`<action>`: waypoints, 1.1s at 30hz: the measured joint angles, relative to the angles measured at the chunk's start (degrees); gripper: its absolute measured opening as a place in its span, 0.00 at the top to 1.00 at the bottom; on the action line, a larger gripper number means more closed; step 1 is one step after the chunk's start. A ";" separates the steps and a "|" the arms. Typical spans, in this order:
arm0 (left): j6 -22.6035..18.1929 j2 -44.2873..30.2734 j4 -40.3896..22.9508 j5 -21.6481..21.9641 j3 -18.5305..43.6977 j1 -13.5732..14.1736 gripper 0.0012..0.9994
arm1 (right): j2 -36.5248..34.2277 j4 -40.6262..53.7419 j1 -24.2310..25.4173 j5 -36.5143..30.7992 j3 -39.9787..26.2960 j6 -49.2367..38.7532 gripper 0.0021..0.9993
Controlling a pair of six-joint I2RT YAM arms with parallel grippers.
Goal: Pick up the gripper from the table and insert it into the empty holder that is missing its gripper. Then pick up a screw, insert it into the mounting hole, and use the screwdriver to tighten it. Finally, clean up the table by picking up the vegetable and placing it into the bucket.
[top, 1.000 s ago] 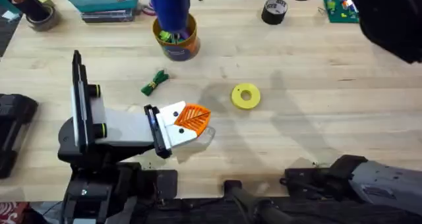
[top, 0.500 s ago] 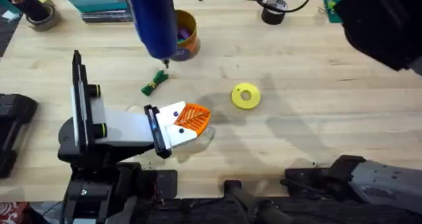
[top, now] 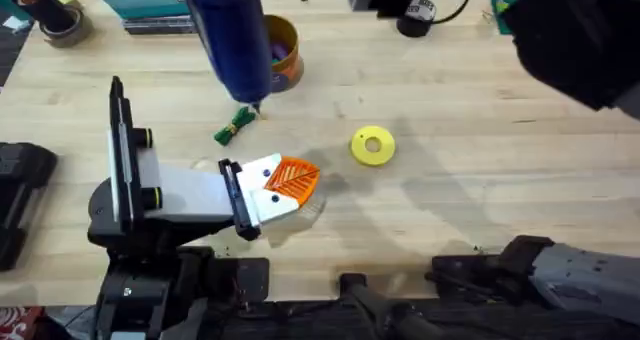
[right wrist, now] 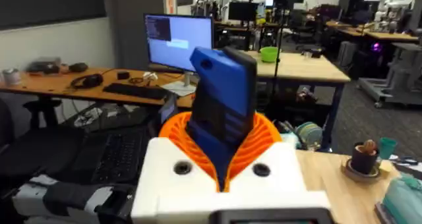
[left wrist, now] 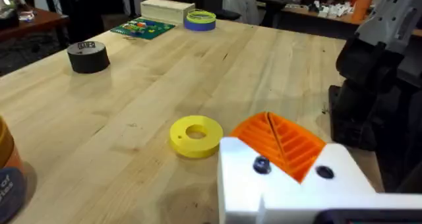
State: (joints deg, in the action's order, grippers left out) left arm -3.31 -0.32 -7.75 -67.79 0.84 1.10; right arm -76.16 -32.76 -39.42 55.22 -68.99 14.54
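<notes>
While the left arm lies low and folded near its base at the table's near left, its gripper (top: 285, 185) rests just above the wood with white mounts and orange ribbed pads (left wrist: 280, 141) pressed together, closed on nothing visible. Beside it toward the middle sits a flat yellow ring (top: 373, 146). Just beyond the left gripper lies the small green vegetable (top: 234, 126), and the thin tip of the blue screwdriver (top: 228, 35) hangs well clear of it, high above the table. The right arm rises close under the overhead camera, large, dark and blurred across the upper right; its gripper (right wrist: 223, 155) is clamped on the screwdriver's body, orange pads on both sides. Behind the tool stands the orange bucket (top: 283, 52), partly hidden by it, coloured toys inside. Pale wood planks form the table (top: 480, 160), with a black tape roll (top: 415, 16) and a green circuit board (top: 515, 10) at the far edge. Desks, a monitor (right wrist: 179, 41) and a keyboard fill the room in the right wrist view. Whether the screws in the left mounts are seated cannot be told.
</notes>
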 joint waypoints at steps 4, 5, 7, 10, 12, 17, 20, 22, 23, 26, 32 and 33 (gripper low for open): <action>0.00 0.00 0.00 0.00 0.00 0.00 1.00 | 0.00 -0.85 -0.73 0.20 1.74 -0.67 0.98; 0.00 0.00 0.00 0.00 0.00 0.00 1.00 | 0.00 -1.45 -0.81 0.21 2.19 -0.75 0.98; 0.00 0.00 0.00 0.00 0.00 0.00 1.00 | 0.00 -2.72 -0.88 0.24 2.95 -0.87 0.98; 0.00 0.00 0.00 0.00 0.00 0.00 1.00 | 0.00 -3.62 -0.88 0.39 3.89 -0.86 0.98; 0.00 0.00 0.00 0.00 0.00 0.00 1.00 | 0.00 -3.62 -0.88 0.84 4.22 -0.86 0.98; 0.00 0.00 0.00 0.00 0.00 0.00 1.00 | 0.00 -3.77 -0.99 2.86 4.42 -0.91 0.98; 0.00 0.00 0.00 0.00 0.00 0.00 1.00 | 0.00 -5.45 -1.14 3.37 5.37 -1.07 0.98; 0.00 0.02 0.00 0.00 0.00 0.00 1.00 | 0.00 -7.77 -1.25 3.60 6.63 -1.02 0.98; 0.00 0.00 0.00 0.00 0.00 0.00 1.00 | 0.00 -9.15 -1.25 3.65 7.31 -0.88 0.98; 0.00 0.00 0.00 0.00 0.00 0.00 1.00 | 0.00 -12.25 -1.29 3.80 9.13 -0.54 0.98; 0.00 0.00 0.00 0.00 0.00 0.00 1.00 | 0.00 -12.62 -1.29 3.78 11.20 0.31 0.98; 0.02 0.00 0.00 0.00 0.00 0.00 1.00 | 0.00 -12.69 -1.30 3.76 11.39 0.37 0.98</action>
State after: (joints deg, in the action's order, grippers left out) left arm -3.29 -0.32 -7.75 -67.79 0.84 1.10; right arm -76.16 -45.45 -40.71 58.98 -57.60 14.91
